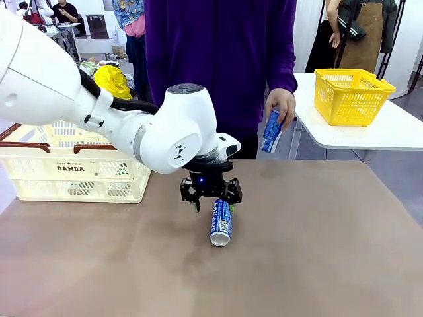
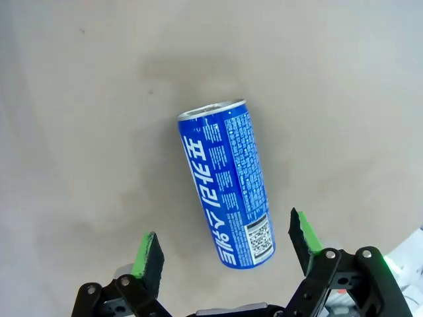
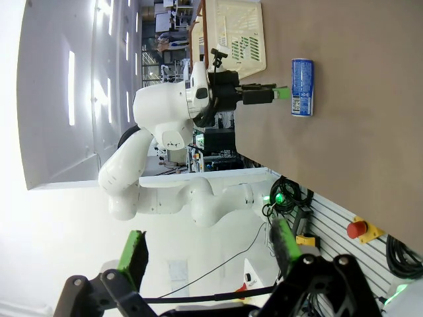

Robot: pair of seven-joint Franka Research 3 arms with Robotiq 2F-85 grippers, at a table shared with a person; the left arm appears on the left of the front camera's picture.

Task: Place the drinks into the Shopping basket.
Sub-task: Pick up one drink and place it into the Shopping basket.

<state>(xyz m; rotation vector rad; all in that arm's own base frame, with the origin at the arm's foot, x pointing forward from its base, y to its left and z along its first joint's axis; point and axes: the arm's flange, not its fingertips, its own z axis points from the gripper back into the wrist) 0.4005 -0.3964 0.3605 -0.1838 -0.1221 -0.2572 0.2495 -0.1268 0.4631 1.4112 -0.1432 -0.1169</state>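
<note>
A blue drink can (image 1: 221, 223) with white print lies on its side on the brown table. My left gripper (image 1: 211, 201) hangs open just above its far end, one green pad on either side of it and not touching. In the left wrist view the can (image 2: 227, 183) lies between the spread fingertips (image 2: 149, 259). A person's hand holds a second blue can (image 1: 271, 131) at the table's far edge. The cream Shopping basket (image 1: 73, 173) marked DAMDA stands at the far left. My right gripper (image 3: 208, 254) is open and holds nothing. From the right wrist view the lying can (image 3: 303, 87) and the basket (image 3: 241, 34) show far off.
A yellow mesh basket (image 1: 352, 96) sits on a white side table (image 1: 370, 132) at the back right. The person in a purple top stands at the far side of the table. The brown tabletop (image 1: 317, 244) is bare to the right and front of the can.
</note>
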